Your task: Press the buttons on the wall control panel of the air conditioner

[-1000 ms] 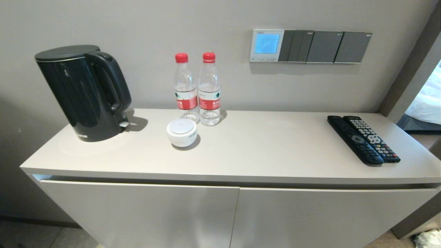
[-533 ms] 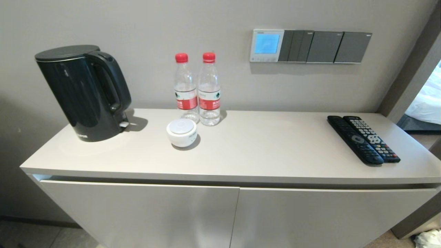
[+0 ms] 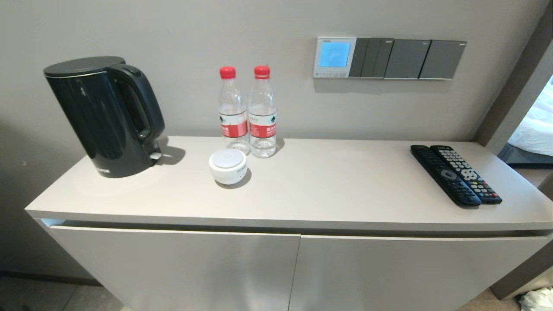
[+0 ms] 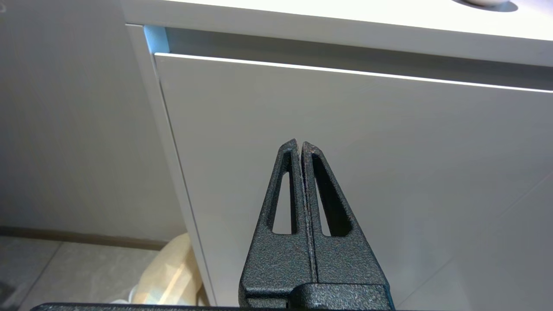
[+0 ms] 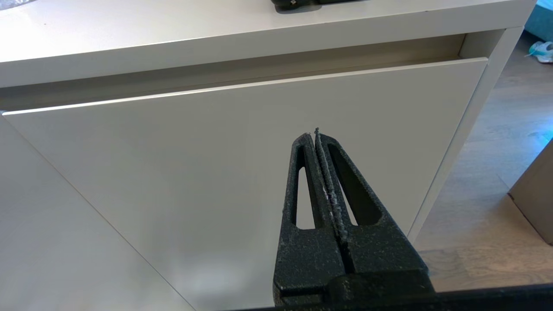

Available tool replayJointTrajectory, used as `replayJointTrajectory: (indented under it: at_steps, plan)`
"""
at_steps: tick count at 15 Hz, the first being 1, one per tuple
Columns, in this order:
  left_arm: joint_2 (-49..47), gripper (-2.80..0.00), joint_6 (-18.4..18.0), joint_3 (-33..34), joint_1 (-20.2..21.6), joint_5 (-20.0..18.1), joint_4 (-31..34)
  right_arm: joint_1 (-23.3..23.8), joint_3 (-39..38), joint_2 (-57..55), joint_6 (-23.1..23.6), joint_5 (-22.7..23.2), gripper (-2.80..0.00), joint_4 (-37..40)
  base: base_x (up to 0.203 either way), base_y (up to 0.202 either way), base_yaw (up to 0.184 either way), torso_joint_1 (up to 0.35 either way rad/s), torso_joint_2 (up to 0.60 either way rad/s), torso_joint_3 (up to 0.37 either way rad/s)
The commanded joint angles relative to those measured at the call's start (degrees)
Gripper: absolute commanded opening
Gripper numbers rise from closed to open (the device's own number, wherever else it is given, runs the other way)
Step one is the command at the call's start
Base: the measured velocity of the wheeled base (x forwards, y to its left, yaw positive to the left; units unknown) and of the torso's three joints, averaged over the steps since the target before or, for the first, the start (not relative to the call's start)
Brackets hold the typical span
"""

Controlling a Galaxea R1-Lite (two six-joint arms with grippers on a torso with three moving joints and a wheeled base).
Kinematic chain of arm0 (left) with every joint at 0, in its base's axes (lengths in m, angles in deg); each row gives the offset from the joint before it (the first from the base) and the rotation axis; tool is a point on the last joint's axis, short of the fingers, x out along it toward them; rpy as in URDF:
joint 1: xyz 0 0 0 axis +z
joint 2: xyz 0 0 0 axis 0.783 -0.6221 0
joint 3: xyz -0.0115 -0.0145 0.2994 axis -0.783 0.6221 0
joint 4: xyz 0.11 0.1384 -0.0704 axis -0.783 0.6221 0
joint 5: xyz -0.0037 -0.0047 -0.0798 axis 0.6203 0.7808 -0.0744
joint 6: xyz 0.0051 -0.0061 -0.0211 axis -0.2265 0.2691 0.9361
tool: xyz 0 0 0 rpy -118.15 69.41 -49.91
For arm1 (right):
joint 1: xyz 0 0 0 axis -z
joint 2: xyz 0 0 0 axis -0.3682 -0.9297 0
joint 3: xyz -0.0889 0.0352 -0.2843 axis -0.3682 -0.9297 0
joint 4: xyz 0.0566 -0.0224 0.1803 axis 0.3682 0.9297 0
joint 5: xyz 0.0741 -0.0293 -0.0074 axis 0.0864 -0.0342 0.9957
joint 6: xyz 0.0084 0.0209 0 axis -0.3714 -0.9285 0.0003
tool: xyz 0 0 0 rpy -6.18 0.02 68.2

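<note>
Both claws [image 4: 300, 144] [image 5: 314, 134] closed before cabinet [image 3: 173, 268]

One black kettle [image 3: 103, 116], two red-capped water bottles [image 3: 248, 112], one small round white device [image 3: 227, 166] and two black remote controls [image 3: 456, 174] sit on one cabinet [image 3: 302, 190] with two doors, below one white wall control panel [image 3: 335, 57] and three dark grey switch plates [image 3: 408, 58].

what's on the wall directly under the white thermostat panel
Only bare wall and the air conditioner's wall control panel's shadow, above the cabinet top. Nothing there is covered.
</note>
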Motion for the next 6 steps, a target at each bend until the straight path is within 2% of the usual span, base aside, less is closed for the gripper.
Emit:
replayJointTrajectory:
  at_steps: [1, 6]
  plan:
    - [0.00, -2.80, 0.03, 0.00, 0.00, 0.02, -0.09, 0.03, 0.00, 0.17, 0.00, -0.03, -2.80, -0.01, 0.000, 0.000, 0.000, 0.000, 0.00, 0.000]
    - [0.00, -2.80, -0.05, 0.00, 0.00, 0.02, 0.00, 0.08, 0.00, 0.17, -0.04, -0.03, -2.80, -0.01, 0.000, 0.000, 0.000, 0.000, 0.00, 0.000]
